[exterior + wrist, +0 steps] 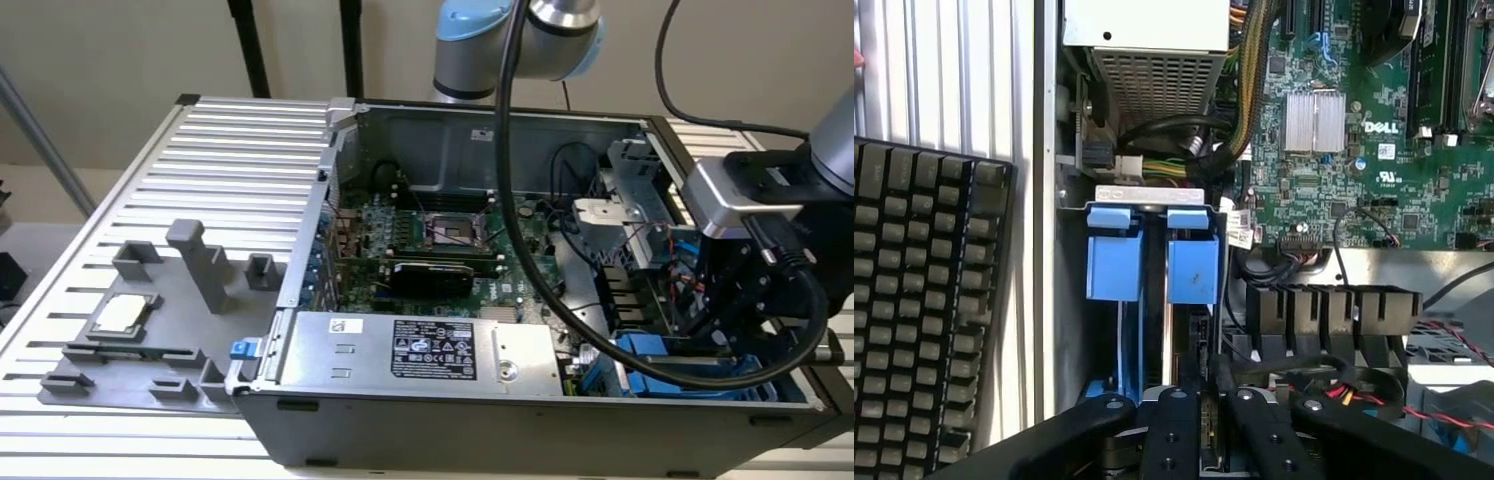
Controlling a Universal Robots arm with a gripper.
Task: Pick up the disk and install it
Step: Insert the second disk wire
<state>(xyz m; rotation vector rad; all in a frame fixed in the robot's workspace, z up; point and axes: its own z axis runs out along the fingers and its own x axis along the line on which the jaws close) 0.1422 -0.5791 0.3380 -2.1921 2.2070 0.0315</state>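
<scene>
**Q:** Where was the disk?

**A:** The disk (1192, 265) stood on edge in the drive bay in a corner of the case (534, 440). Its blue rails ran side by side. A pale plate (1150, 195) lay across the end farthest from the gripper.

**Q:** And the gripper?

**A:** The gripper (1204, 412) hung over the disk's near end, in line with the rails. It could not be told whether the jaws were clamped on the disk, together, or apart.

**Q:** What lay closest around it?

**A:** The power supply (1154, 60) was just beyond the bay, and a thick cable bundle (1239, 110) ran past its side. A row of black connectors (1334, 310) sat beside the bay, with red and black wires (1424, 400) near them. The motherboard (1374, 150) was further in and carried a silver heatsink (1314, 120).

**Q:** And outside the case?

**A:** A black keyboard lay along the case wall on a slatted surface. In the exterior view the case lay open on the slatted table (227, 160). The arm (761, 200) stood over the case's corner at the exterior view's right. A heavy black cable (534, 260) looped across the open interior to it. A grey fixture (80, 385) sat on the table at the exterior view's left, well apart from the disk. A small silver chip (118, 315) rested in it.
</scene>
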